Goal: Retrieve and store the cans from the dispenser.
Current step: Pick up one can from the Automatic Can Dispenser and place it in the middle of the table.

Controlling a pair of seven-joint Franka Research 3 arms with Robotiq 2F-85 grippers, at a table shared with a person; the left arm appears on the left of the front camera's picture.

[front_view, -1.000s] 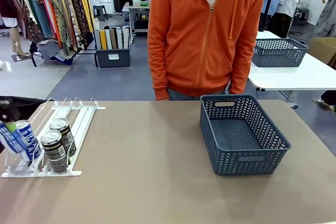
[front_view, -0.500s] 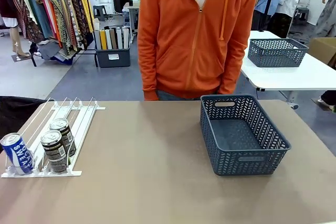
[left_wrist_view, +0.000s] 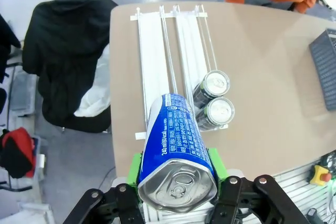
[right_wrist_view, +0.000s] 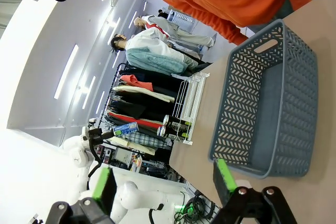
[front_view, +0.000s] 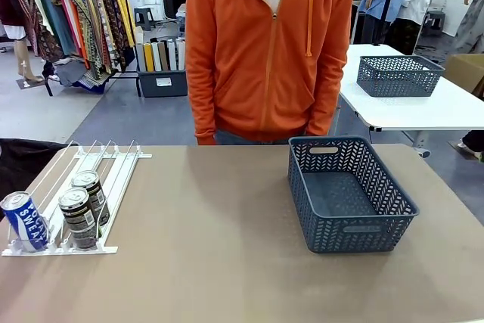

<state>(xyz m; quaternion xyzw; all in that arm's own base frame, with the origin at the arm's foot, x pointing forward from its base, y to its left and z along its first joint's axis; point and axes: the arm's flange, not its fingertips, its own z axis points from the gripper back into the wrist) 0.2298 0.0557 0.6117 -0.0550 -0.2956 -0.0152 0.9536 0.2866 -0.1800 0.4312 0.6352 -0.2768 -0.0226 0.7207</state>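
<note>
Blue slim drink can (left_wrist_view: 177,150) pinched across its body by left hand (left_wrist_view: 176,170), held over near-left end of white wire-rail dispenser (left_wrist_view: 152,56). Likely clear to carry to dark grey lattice basket (front_view: 355,234), far right. Right hand (right_wrist_view: 163,181) spread, empty.

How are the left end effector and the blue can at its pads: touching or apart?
Touching: the left wrist view shows both green pads pressed against the blue can.

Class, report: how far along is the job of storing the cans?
Done: nothing stored; the dark grey lattice plastic basket holds no cans. In hand: the left gripper grips one blue slim drink can. Left: another blue can and two dark brown-black cans wait in the white thin-rail dispenser.
</note>
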